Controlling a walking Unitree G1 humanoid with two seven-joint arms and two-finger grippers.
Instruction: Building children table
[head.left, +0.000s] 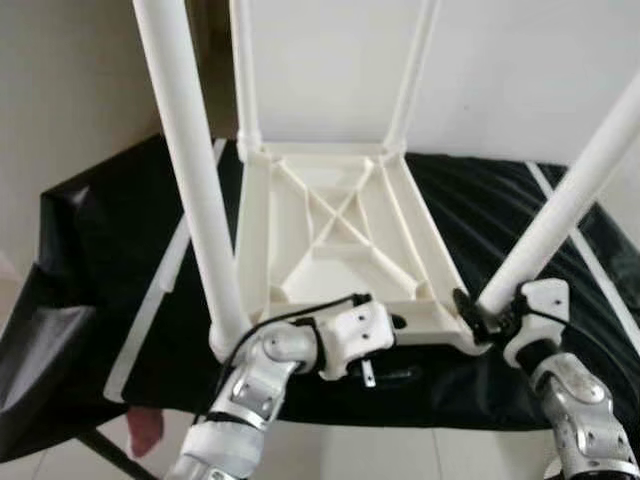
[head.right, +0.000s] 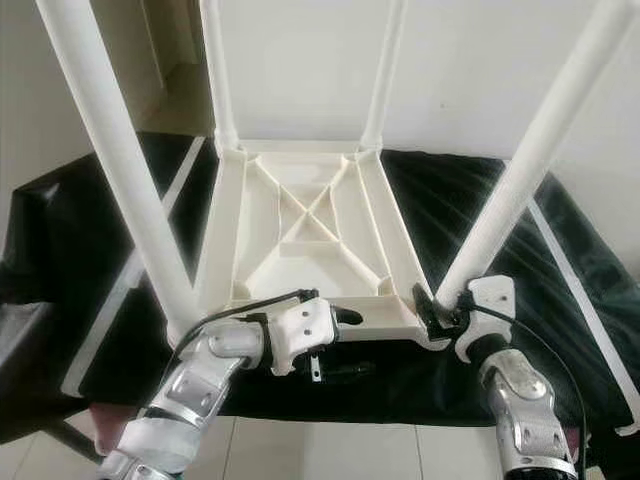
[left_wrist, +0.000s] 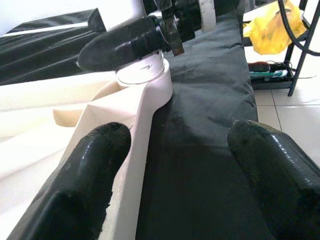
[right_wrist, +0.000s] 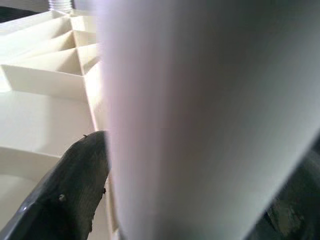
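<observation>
White plastic children's table (head.left: 330, 235) lies upside down on a black cloth (head.left: 110, 260), ribbed underside facing up with an X-shaped brace in the middle. Four white round legs stand up from its corners: near left leg (head.left: 195, 170), near right leg (head.left: 565, 200), far left leg (head.left: 243, 70), far right leg (head.left: 415, 70). The near pair lean slightly outward toward the camera; the far pair look thinner and stand against a pale wall (head.left: 500, 70).

Right gripper (head.left: 478, 312) sits at the foot of the near right leg, where it meets the tabletop corner. In the right wrist view the leg fills the space between the two black fingers (right_wrist: 70, 195), one dark finger against its side, so the gripper pinches that leg at its base.

Left gripper (left_wrist: 177, 165) is at the near edge of the table, between the two near legs, wrist turned sideways toward the right corner. In the left wrist view its fingers (left_wrist: 85, 190) are spread wide apart: one lies over the cream edge rail of the table, the other over black cloth, nothing pinched between them. That same view looks along the edge to the right gripper's black finger resting by the leg socket.

Black cloth covers a low surface and hangs off at the left side. Pale tiled floor (head.left: 400, 455) below. Yellow bag (left_wrist: 272, 27) on a black metal stand, far off
</observation>
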